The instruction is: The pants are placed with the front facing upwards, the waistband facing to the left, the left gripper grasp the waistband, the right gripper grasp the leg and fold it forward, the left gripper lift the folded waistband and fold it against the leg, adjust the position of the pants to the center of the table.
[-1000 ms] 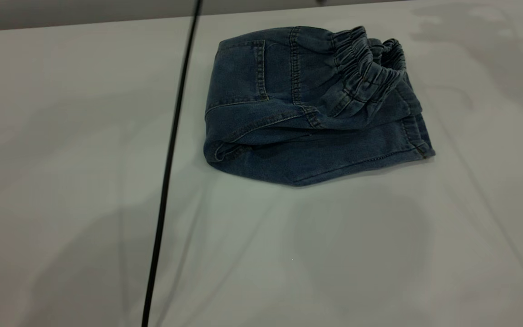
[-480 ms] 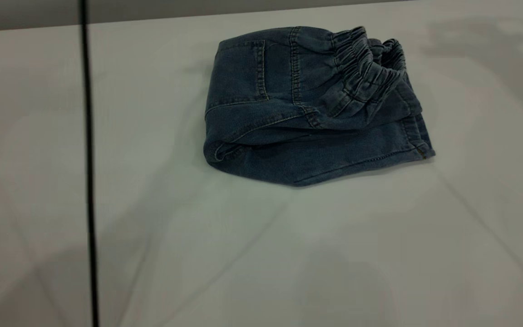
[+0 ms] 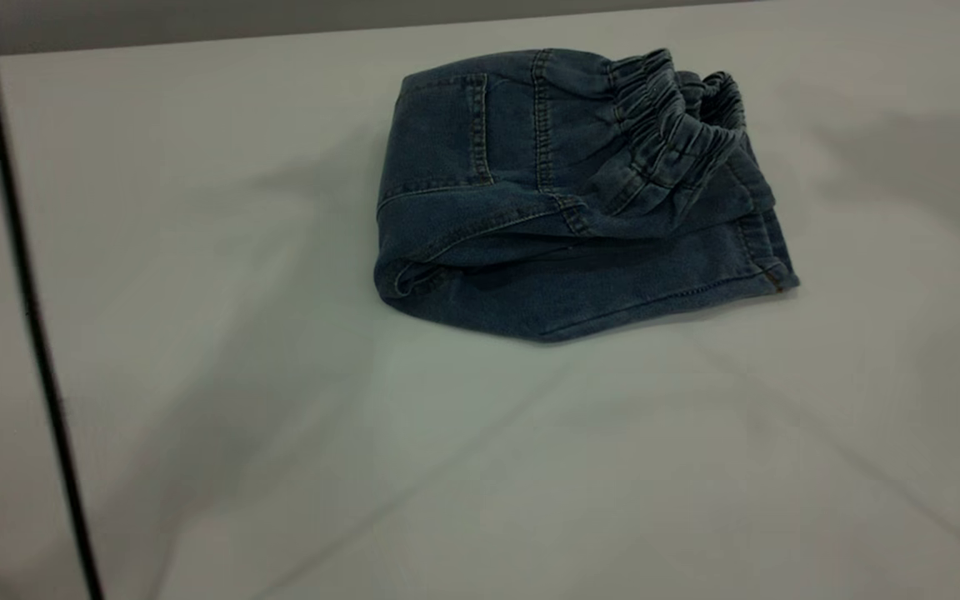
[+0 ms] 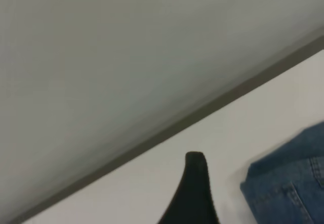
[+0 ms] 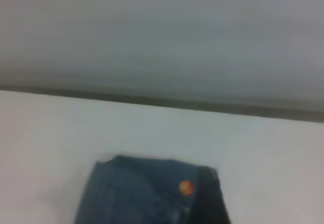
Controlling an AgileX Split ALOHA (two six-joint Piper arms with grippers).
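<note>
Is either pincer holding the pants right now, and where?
Nothing is held. The folded pants lie free on the table; one left pincer finger shows, clear of the denim.

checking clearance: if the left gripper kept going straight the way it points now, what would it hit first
Probably nothing close. In the left wrist view one black finger points over bare table toward its far edge and the wall beyond. The pants lie off to one side of that line. Depth is unclear, so treat this as likely.

A thin black line, perhaps a cable (image 3: 26,300), hangs left.
</note>
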